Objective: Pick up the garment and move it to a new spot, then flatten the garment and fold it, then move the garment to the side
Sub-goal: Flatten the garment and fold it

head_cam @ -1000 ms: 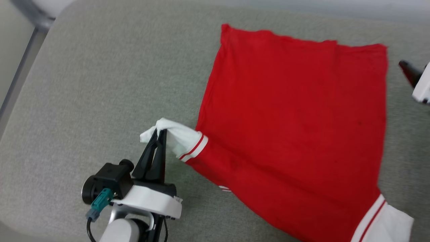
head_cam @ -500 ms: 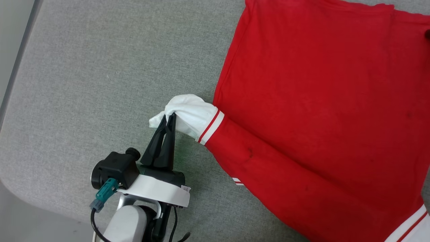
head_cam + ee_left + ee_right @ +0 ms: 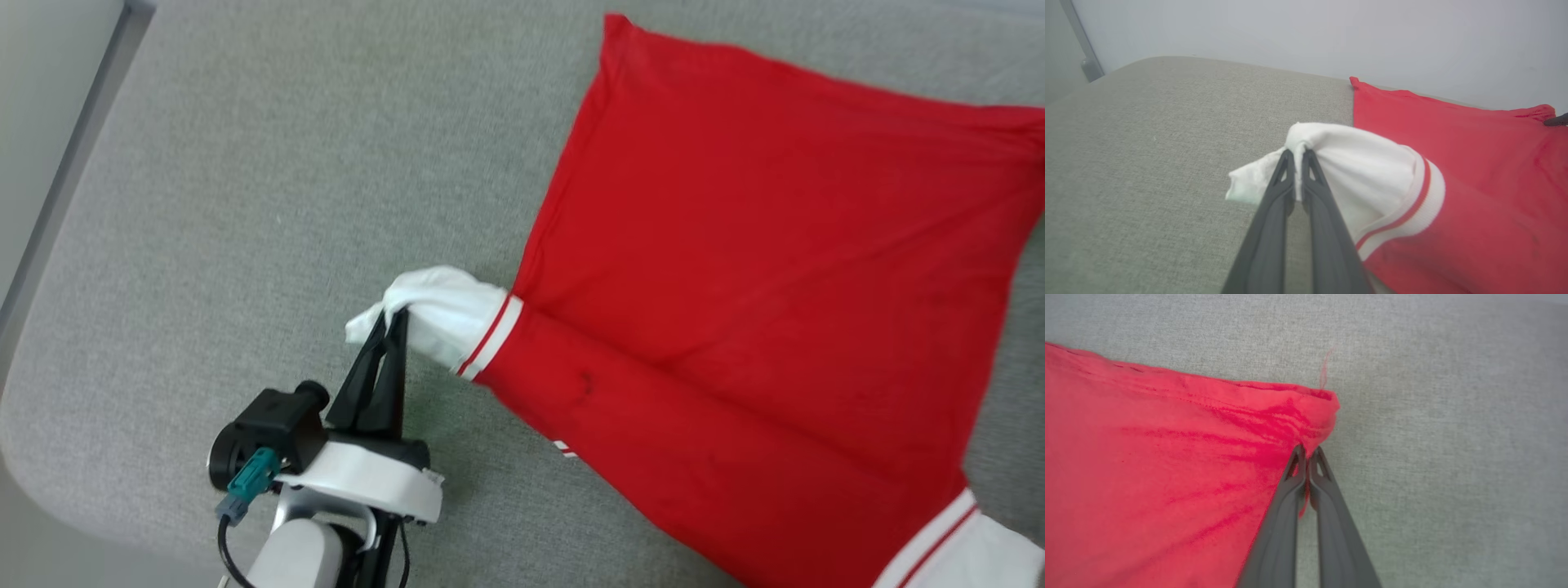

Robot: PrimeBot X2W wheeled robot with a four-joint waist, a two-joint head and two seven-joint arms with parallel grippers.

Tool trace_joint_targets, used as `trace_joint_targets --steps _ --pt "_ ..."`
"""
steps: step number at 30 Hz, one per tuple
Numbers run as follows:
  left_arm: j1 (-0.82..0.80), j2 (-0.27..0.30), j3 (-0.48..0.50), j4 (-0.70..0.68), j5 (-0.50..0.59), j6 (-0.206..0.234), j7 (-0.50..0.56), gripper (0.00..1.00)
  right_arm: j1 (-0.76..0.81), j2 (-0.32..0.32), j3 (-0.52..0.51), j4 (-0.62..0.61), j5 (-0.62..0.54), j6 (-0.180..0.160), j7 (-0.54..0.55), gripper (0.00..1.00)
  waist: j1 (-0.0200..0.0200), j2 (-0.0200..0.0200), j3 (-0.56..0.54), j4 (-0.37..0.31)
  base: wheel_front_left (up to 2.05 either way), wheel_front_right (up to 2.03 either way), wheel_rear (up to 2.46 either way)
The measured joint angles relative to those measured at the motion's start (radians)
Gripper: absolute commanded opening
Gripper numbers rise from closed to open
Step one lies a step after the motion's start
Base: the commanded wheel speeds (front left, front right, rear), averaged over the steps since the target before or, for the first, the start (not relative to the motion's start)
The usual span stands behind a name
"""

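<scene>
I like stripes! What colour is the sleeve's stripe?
Red, between white bands on the garment; clearest in the left wrist view.

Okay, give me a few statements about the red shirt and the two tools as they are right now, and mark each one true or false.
1. The left tool is shut on the garment's white sleeve. True.
2. The right tool hangs open above the cloth. False: it is shut on a red corner of the garment.
3. The garment lies on a grey padded surface. True.
4. The garment is folded into a small stack. False: its red body lies spread out.
</scene>
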Motion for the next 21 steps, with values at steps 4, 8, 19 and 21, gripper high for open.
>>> trace_joint_targets --steps 4,8,19,21 --pt "0.047 0.015 0.032 0.011 -0.011 0.027 0.011 0.0 0.064 -0.009 0.038 -0.042 0.03 0.0 -0.021 0.0 -0.0001 0.0 -0.071 -0.026 0.0 0.0 0.0" --pt "0.1 0.043 0.067 0.018 -0.023 0.057 0.026 0.0 0.18 -0.027 0.059 -0.114 0.088 0.0 -0.047 0.0 -0.0001 0.0 -0.144 -0.066 0.0 0.0 0.0" --pt "0.226 0.092 0.104 0.002 -0.037 0.105 0.088 0.0 0.715 -0.021 -0.025 -0.491 0.21 0.0 0.007 0.0 -0.0003 0.0 -0.312 -0.209 0.0 0.0 0.0" --pt "0.239 0.097 0.104 -0.003 -0.04 0.108 0.098 0.0 0.818 0.009 -0.062 -0.579 0.212 0.0 0.034 0.0 -0.0003 0.0 -0.331 -0.234 0.0 0.0 0.0"
